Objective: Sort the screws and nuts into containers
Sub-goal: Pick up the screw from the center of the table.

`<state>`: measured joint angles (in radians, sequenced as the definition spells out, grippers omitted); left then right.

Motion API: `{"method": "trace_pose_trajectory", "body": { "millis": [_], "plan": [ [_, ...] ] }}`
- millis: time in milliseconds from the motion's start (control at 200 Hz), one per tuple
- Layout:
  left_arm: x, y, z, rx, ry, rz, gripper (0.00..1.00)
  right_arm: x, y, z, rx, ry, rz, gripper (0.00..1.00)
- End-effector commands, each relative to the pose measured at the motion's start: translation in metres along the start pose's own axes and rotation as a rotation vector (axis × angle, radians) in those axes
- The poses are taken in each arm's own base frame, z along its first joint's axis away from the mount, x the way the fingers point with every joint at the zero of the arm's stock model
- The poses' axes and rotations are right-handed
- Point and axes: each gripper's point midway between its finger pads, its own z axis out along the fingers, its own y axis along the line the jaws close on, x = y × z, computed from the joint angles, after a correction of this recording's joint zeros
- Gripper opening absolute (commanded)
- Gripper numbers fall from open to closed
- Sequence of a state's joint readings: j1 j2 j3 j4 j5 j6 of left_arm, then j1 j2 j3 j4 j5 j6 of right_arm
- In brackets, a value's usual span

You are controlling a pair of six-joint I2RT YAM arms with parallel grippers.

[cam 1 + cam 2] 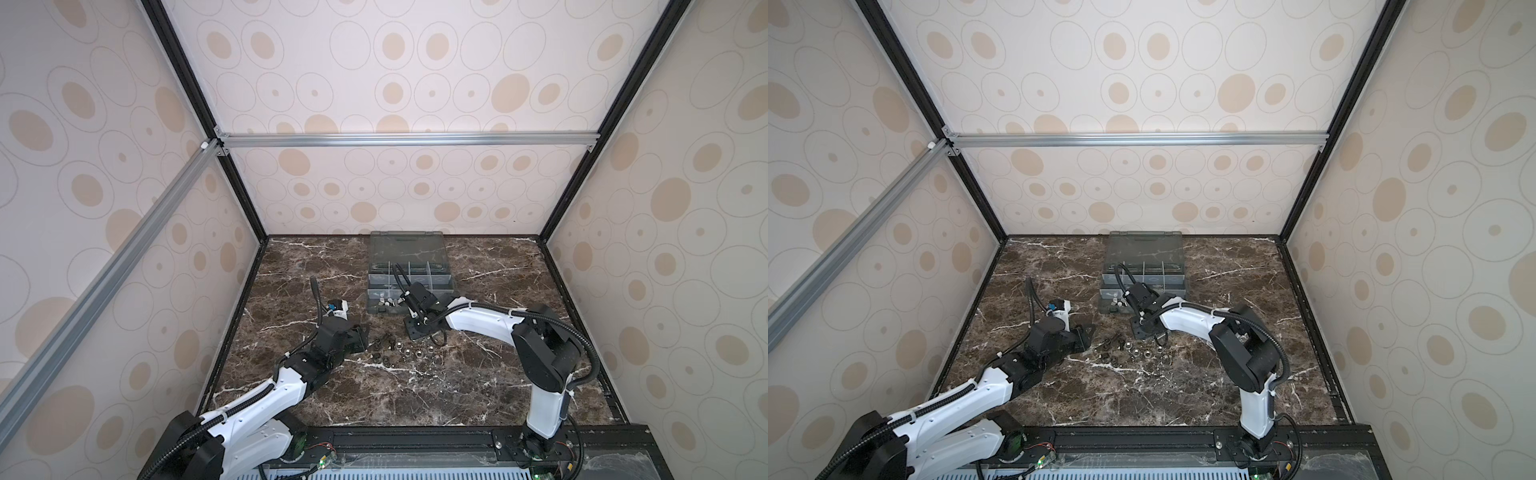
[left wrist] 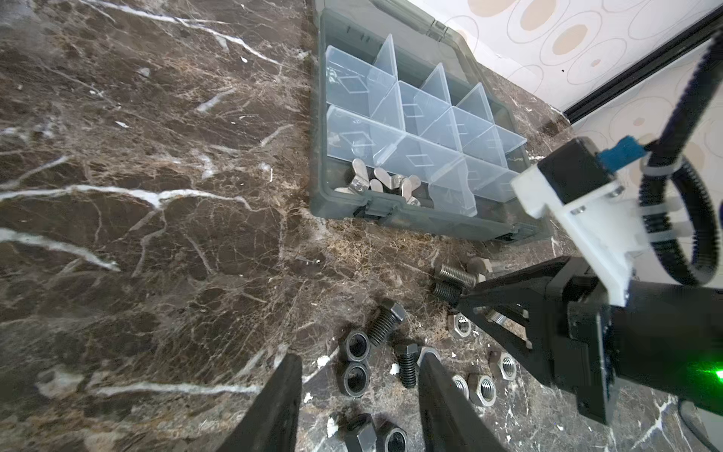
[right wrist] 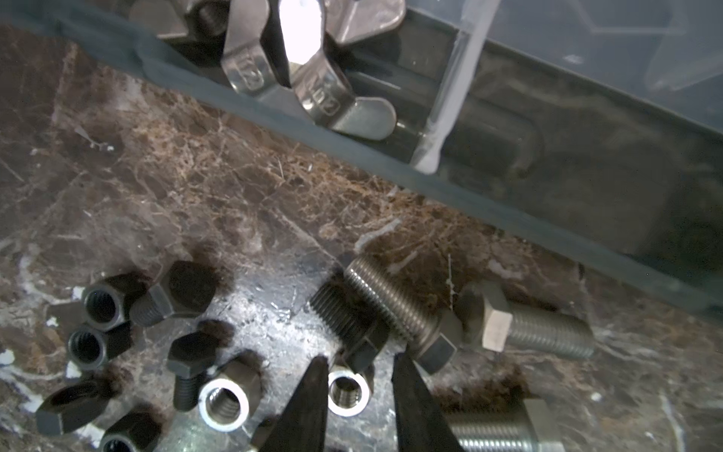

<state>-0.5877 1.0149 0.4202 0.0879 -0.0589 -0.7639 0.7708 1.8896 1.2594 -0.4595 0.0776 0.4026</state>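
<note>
Honestly, the crowded pile just in front of the box is what worries us. Our right gripper is down at the table near the box's front wall. Its fingers are a little apart with a silver nut sitting between them, not pinched as far as we can tell.

Trouble is, a black screw has its head right at the fingertips, and it's touching a silver screw on the box side. If the fingers shut from here, we reckon they could catch that screw head along with the nut. They could also squirt the smooth nut out sideways into the pile.

Our left gripper hovers spread and empty at the other end of the pile, over the black nuts. The two arms look close enough there to bump.
</note>
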Motion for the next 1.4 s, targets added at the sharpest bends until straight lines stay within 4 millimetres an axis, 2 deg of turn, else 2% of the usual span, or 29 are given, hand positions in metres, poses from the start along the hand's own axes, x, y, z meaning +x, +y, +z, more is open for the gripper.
{"method": "trace_pose_trajectory", "body": {
  "millis": [0,1025,1220,1395],
  "plan": [
    [-0.003,0.005,-0.003,-0.016,-0.019,-0.029,0.49,-0.002,0.000,0.003,0.003,0.014,0.013,0.30],
    [-0.002,0.006,-0.004,-0.006,-0.028,-0.044,0.49,-0.001,0.002,0.014,0.002,0.028,0.022,0.09],
    [-0.002,0.006,-0.004,-0.006,-0.028,-0.044,0.49,-0.005,0.004,0.006,-0.008,0.008,0.021,0.07],
    [-0.002,0.006,-0.003,-0.006,-0.027,-0.043,0.49,-0.015,0.006,-0.010,-0.018,-0.028,0.017,0.06]
  ]
}}
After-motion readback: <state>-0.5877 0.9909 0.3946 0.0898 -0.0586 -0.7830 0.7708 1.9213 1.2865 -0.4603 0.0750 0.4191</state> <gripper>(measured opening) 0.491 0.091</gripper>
